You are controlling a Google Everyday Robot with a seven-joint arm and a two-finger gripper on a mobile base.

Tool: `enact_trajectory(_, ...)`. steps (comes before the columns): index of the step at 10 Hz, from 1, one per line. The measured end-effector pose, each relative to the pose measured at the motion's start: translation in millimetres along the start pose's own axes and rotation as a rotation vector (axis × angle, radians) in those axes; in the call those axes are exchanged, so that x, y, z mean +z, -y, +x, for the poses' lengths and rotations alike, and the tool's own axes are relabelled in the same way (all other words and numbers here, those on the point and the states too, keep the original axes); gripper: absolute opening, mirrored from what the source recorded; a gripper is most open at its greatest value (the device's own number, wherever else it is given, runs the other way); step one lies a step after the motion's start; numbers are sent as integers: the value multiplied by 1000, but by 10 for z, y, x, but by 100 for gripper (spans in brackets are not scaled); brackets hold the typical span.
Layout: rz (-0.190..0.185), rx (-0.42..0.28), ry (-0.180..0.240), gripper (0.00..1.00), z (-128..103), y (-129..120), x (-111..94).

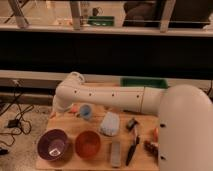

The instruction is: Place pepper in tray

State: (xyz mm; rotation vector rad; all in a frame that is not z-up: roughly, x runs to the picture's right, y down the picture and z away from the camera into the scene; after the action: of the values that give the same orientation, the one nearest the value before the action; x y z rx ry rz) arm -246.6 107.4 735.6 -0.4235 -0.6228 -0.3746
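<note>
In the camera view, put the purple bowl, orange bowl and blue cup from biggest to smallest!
1. Purple bowl, barely bigger.
2. Orange bowl.
3. Blue cup.
The tool is over the table, beside the cup.

Wooden table (75, 129), busy: purple bowl (53, 145) and orange bowl (88, 144) side by side in front, pale blue cloth (110, 123) behind, blue cup (86, 111), grey block (116, 153), black brush (131, 150), green tray (144, 83) at the far edge. The gripper (67, 109) is raised beside the cup.
</note>
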Motion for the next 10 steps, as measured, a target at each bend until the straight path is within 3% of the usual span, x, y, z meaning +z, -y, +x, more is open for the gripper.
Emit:
enact_trajectory(3,41,14,-11,0,184,229,-168)
enact_trajectory(6,54,46,-15,0,351,416,-222)
enact_trajectory(8,63,78,-21,0,532,544,-260)
enact_trajectory(10,71,129,-38,0,855,674,-332)
